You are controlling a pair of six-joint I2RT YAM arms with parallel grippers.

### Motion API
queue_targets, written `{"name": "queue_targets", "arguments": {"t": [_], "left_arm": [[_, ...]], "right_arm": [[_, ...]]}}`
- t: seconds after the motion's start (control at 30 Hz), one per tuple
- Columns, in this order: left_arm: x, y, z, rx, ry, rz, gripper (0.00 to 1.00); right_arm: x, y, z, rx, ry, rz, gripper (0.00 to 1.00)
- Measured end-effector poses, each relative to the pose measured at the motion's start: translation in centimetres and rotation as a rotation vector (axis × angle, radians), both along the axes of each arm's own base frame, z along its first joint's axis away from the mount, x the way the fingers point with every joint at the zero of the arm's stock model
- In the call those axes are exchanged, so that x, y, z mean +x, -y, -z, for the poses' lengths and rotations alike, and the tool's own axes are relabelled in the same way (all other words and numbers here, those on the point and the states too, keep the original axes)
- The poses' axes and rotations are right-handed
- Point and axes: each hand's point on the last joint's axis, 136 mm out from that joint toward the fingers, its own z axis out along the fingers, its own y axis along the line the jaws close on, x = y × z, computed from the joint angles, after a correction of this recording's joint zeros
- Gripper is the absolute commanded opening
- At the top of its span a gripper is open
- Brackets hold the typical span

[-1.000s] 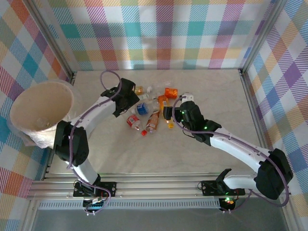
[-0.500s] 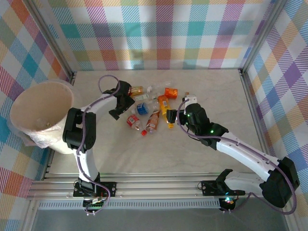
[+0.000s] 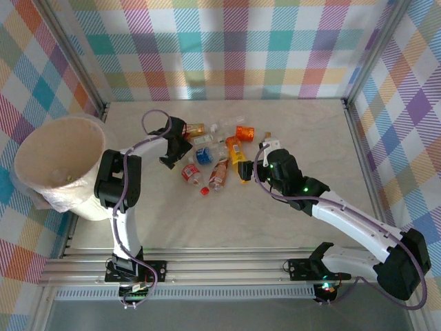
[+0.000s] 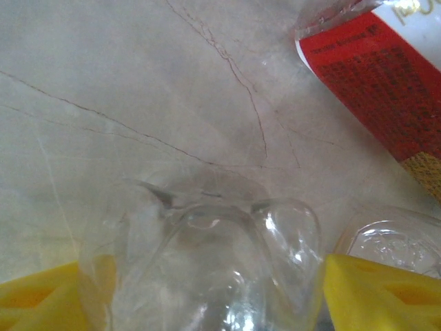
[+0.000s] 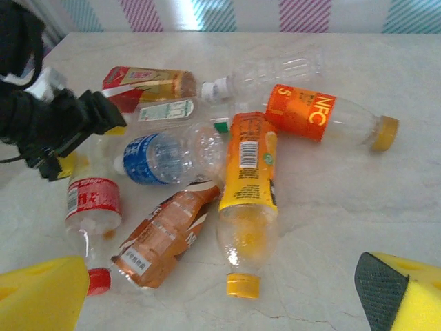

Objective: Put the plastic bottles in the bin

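Several plastic bottles (image 3: 219,153) lie in a loose pile at mid-table. My left gripper (image 3: 168,156) sits low at the pile's left edge, its yellow fingers (image 4: 377,295) pressed on both sides of a clear crumpled bottle (image 4: 207,262). A red-labelled bottle (image 4: 386,76) lies just beyond it. My right gripper (image 5: 227,307) hangs open over the pile's right side, nothing between its fingers. Right ahead of it lies an orange-labelled bottle (image 5: 249,172) with a yellow cap (image 5: 246,284). The big cream bin (image 3: 58,165) stands at the far left.
In the right wrist view a blue-labelled bottle (image 5: 155,157), a brown-labelled one (image 5: 162,238), a red-labelled one (image 5: 91,203) and an orange NFC bottle (image 5: 310,117) crowd together. The left arm's black wrist (image 5: 48,127) sits beside them. Bare marble table (image 3: 310,131) lies to the right.
The left arm has lowered its gripper at the pile's left edge. The right gripper has hardly moved and still hangs by the orange-labelled bottle.
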Motion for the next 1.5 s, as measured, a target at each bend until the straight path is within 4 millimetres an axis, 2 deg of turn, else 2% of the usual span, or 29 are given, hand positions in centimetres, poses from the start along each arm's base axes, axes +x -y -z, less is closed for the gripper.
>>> {"name": "queue_targets", "arguments": {"t": [0.27, 0.53, 0.63, 0.73, 0.87, 1.03, 1.23, 1.5], "left_arm": [[0.6, 0.4, 0.1, -0.013, 0.027, 0.02, 0.6], [0.1, 0.3, -0.4, -0.004, 0.045, 0.055, 0.55], [-0.2, 0.3, -1.7, 0.006, 0.067, 0.081, 0.54], [-0.1, 0.5, -4.3, 0.012, 0.125, 0.119, 0.54], [-0.5, 1.1, -8.9, 0.019, 0.242, 0.185, 0.54], [-1.7, 1.4, -14.7, 0.013, 0.429, 0.255, 0.54], [-3.5, 1.1, -20.9, 0.025, 0.642, 0.303, 0.54], [-6.6, -0.6, -31.0, 0.138, 0.942, 0.333, 0.54]], "right_arm": [[-0.6, -1.1, 0.0, 0.004, -0.005, -0.078, 1.0], [-0.8, -1.6, -0.3, 0.007, 0.01, -0.113, 1.0], [-0.8, -1.9, -0.6, 0.018, 0.017, -0.132, 1.0], [-0.9, -2.3, -0.9, 0.025, 0.027, -0.154, 1.0], [-1.2, -3.1, -1.3, 0.047, 0.039, -0.199, 1.0], [-2.4, -5.3, -2.1, 0.091, 0.056, -0.346, 1.0], [-4.1, -7.6, -2.2, 0.141, 0.041, -0.508, 1.0], [-4.6, -8.3, -2.7, 0.171, 0.052, -0.553, 1.0]]}}
